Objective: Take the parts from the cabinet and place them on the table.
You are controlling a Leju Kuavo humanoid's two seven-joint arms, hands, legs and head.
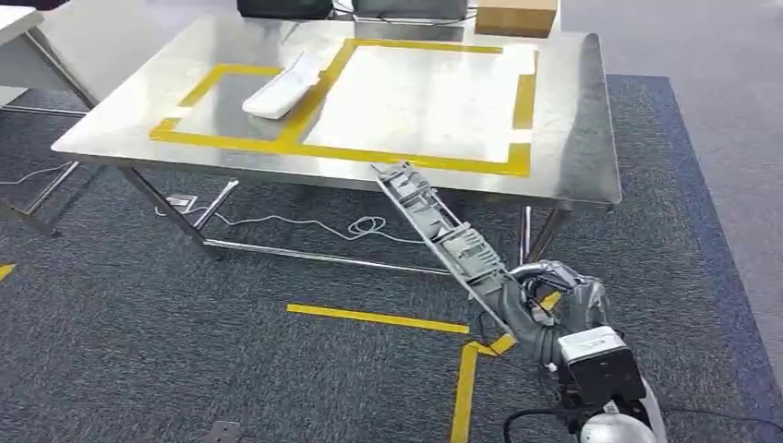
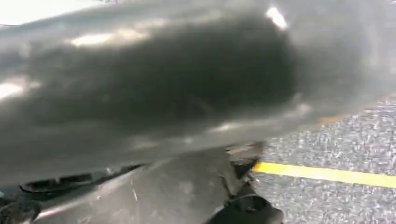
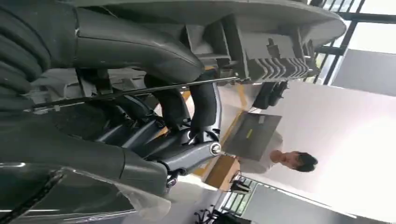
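Note:
My right hand point(image 1: 545, 305) grips one end of a long grey plastic part point(image 1: 434, 226) with ribs and clips. The part slants up and to the left, and its far tip reaches the near edge of the steel table point(image 1: 572, 157). Up close in the right wrist view, my fingers point(image 3: 187, 98) wrap the same grey part point(image 3: 261, 51). A white curved part point(image 1: 277, 92) lies on the table inside the left yellow-taped box. The left wrist view is a dark blur over carpet.
The table top carries two yellow-taped rectangles, the larger one point(image 1: 425, 92) on the right. A cardboard box point(image 1: 515, 17) stands at its far edge. Cables point(image 1: 360, 226) trail on the carpet under the table. Yellow floor tape point(image 1: 379, 318) runs in front. A person point(image 3: 289, 161) sits beyond.

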